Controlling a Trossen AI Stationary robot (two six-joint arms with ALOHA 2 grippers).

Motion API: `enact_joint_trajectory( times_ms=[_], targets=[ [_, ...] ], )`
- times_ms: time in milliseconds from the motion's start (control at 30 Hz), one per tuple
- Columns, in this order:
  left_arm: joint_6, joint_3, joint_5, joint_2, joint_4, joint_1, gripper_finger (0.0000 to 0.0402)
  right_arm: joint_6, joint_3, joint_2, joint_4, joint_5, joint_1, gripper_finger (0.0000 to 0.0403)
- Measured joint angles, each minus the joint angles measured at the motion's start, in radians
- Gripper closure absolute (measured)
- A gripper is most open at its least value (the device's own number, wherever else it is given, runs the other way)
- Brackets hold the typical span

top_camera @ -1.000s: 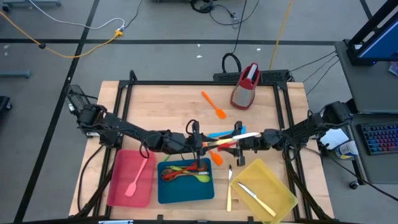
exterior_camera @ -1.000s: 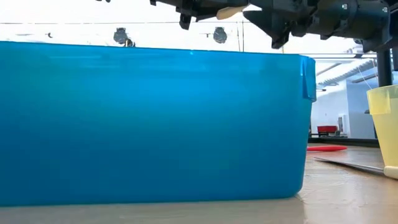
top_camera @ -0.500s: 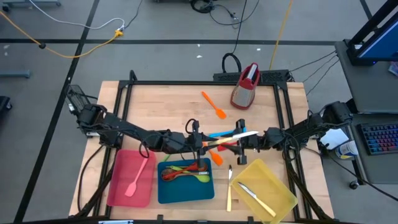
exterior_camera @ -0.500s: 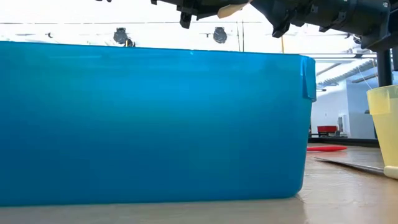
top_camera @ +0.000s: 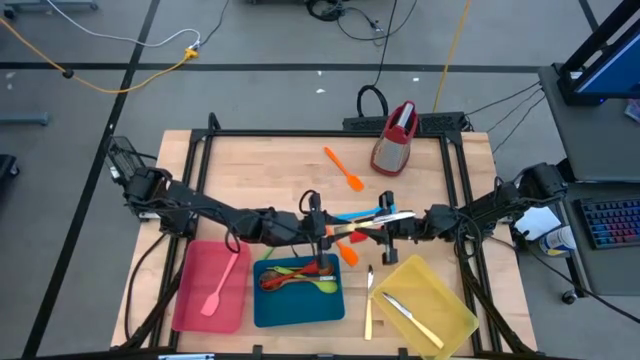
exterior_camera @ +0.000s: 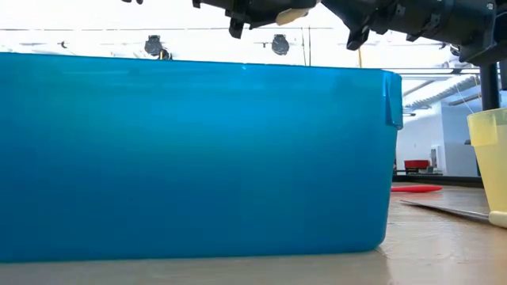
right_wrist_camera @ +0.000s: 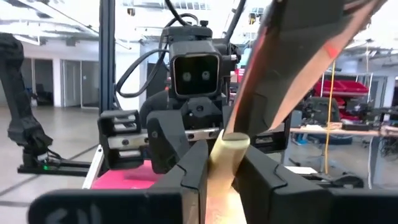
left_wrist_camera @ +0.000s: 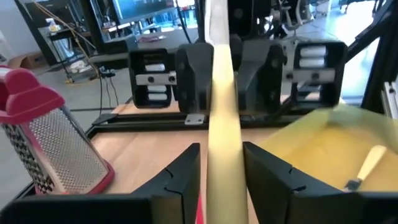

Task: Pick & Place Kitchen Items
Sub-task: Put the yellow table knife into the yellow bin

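Note:
A cream knife (top_camera: 378,221) hangs in the air over the table's middle, lying left to right. My right gripper (top_camera: 384,228) comes from the right and is shut on it. My left gripper (top_camera: 330,233) faces it from the left. Its fingers (left_wrist_camera: 186,171) stand open on either side of the knife's left part (left_wrist_camera: 222,143), a narrow gap showing on each side. Below them on the table lie a blue spatula (top_camera: 352,216) and an orange spatula (top_camera: 347,253). My right gripper pinches the cream knife (right_wrist_camera: 227,149) between its two fingers (left_wrist_camera: 194,78), partway along its length. The fingers come from the table's right, slanting a little upward, and lie along the knife. The knife is lifted clear, nearly level, and its right end (top_camera: 408,215) runs back over the gripper.
Along the near edge stand a red tray (top_camera: 195,300) with a pink spatula (top_camera: 220,288), a blue tray (top_camera: 262,315) with spoons, and a yellow tray (top_camera: 455,300) with a cream knife (top_camera: 410,318). Another knife (top_camera: 368,312) lies between trays. A grater (top_camera: 396,138) and an orange spatula (top_camera: 343,168) lie farther back.
My right gripper has tipped its fingers a little upward at the knife. The knife has stayed aloft between the two grippers over the table's middle.

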Motion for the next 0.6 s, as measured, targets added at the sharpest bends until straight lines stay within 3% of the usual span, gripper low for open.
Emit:
enact_joint_trajectory(
  times_ms=[300, 600],
  targets=[
    [-0.009, 0.0, 0.001, 0.0, -0.074, -0.001, 0.0272, 0.07, 0.0, -0.01, -0.044, 0.02, 0.022, 0.0354],
    [-0.06, 0.001, -0.001, 0.0, -0.132, -0.001, 0.0271, 0.029, 0.0, -0.099, -0.252, 0.23, 0.106, 0.0354]
  ],
)
